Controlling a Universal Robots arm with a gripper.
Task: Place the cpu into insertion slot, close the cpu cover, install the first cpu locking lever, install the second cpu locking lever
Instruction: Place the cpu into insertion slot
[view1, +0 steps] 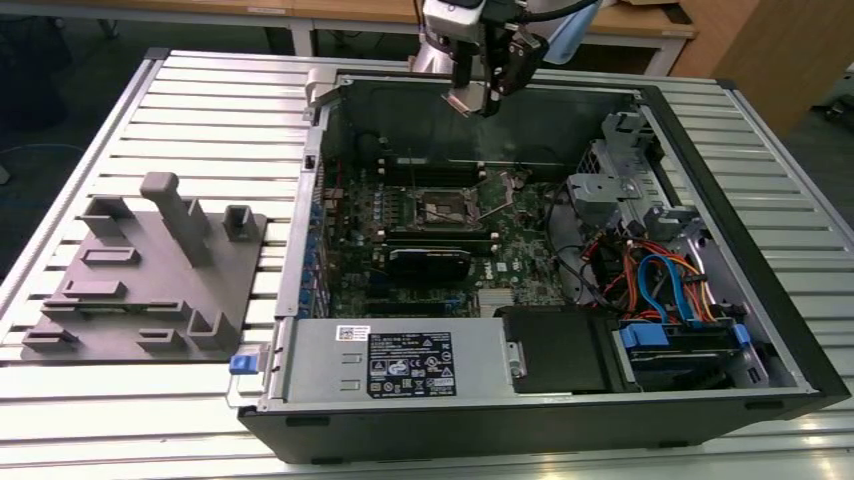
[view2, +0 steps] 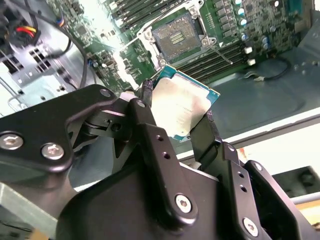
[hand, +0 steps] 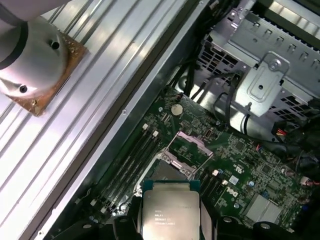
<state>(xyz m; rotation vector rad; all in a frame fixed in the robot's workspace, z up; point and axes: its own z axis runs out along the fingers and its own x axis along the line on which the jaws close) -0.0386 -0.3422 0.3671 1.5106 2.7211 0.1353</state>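
jaws: gripper (view2: 179, 106) clamped on the cpu (view2: 186, 100), gripping two opposite edges.
cpu: held high just inside the far wall of the open computer case (view1: 747, 330).
relation: insertion slot (view1: 447, 210) lies lower, toward the case's middle, well apart from the chip.
slot: empty, contacts bare; cpu cover (hand: 191, 141) seems swung open.

Your cpu (view2: 182, 107) (silver-grey top, green edge) hangs tilted, pinched at its edges between the jaws, high up and well apart from the bare insertion slot (view2: 175, 36); the cpu cover (hand: 191, 140) stands raised beside it.
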